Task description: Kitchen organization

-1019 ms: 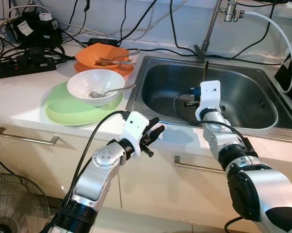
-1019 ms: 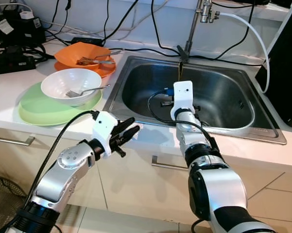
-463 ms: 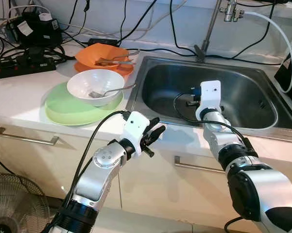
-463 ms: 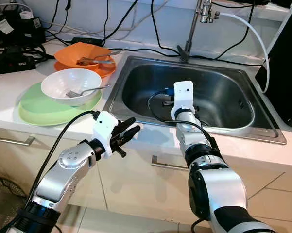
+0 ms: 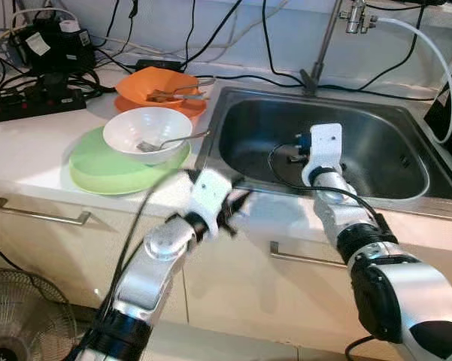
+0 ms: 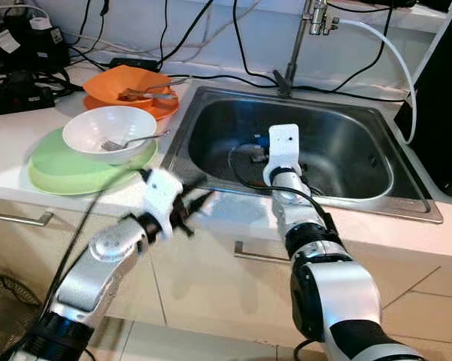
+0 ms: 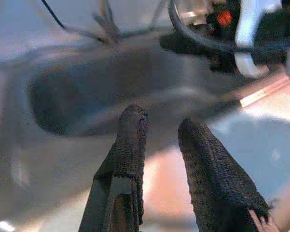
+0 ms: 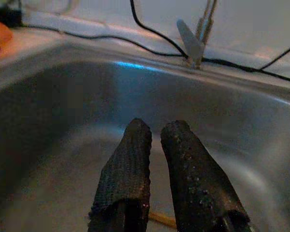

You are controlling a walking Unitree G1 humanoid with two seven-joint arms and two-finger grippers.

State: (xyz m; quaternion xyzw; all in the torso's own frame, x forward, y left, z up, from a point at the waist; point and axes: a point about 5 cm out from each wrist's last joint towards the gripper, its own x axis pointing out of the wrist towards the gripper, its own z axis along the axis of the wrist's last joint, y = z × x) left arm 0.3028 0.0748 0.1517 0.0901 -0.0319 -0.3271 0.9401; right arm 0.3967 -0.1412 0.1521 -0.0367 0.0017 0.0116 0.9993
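The right gripper (image 8: 157, 133) is held level above the steel sink (image 5: 376, 128), its 2 black fingers (image 8: 130, 159) nearly together with a thin gap and nothing between them. A thin yellowish stick (image 8: 161, 220) lies on the sink floor beneath them; what it is cannot be told. The left gripper (image 7: 159, 128) is at the front edge of the counter (image 5: 30, 150), just left of the sink, blurred in the head views. Its 2 fingers (image 7: 130, 140) are apart and hold nothing.

On the counter left of the sink, a white bowl (image 5: 147, 131) with a fork (image 5: 169, 141) in it sits on a green plate (image 5: 98, 169). Behind it, an orange bowl (image 5: 154, 84) holds metal cutlery (image 5: 177, 94). Black cables (image 5: 248, 45) run along the wall behind, and a tap (image 5: 353, 15) stands over the sink's back rim.
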